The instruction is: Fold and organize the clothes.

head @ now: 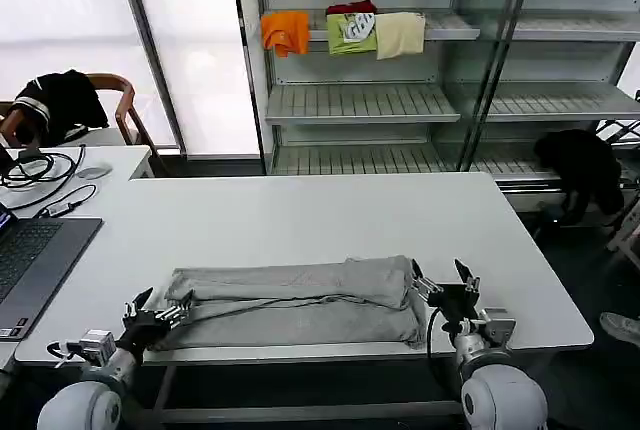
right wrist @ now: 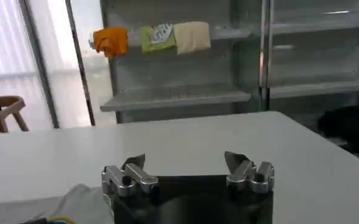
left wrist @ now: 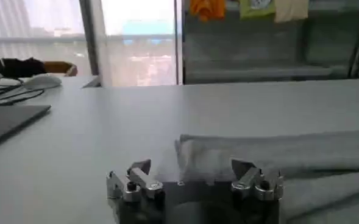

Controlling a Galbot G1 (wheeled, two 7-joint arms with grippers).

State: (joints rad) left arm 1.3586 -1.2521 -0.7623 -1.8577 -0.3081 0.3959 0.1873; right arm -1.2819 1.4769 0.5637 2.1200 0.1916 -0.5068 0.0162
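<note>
Table (head: 300, 215) space was what you had most of: the white top ran wide and bare from the laptop (head: 30, 260) at your left out to the far right corner, with the shelving (head: 400, 100) behind it holding the orange, green and cream folded garments (head: 345, 32) on an upper shelf. Along the near edge lay the grey T-shirt (head: 300, 300), already brought in lengthwise into a long narrow band, its two folded halves meeting in a seam that ran from left to right. You had the left gripper (head: 160, 312) at the band's left end, fingers spread wide and holding nothing, with the cloth lying just ahead of its tips in the left wrist view (left wrist: 194, 176). You had the right gripper (head: 445, 285) just off the band's right end, likewise spread wide and empty; in the right wrist view (right wrist: 185, 170) a corner of the grey cloth showed beside one finger rather than between the two. By my reading, the lengthwise fold was done and the crosswise fold was not yet made. The next move called for you to close the left gripper on its end and leave the right one open and clear of the cloth while keeping the band flat and its edges lined up.
</note>
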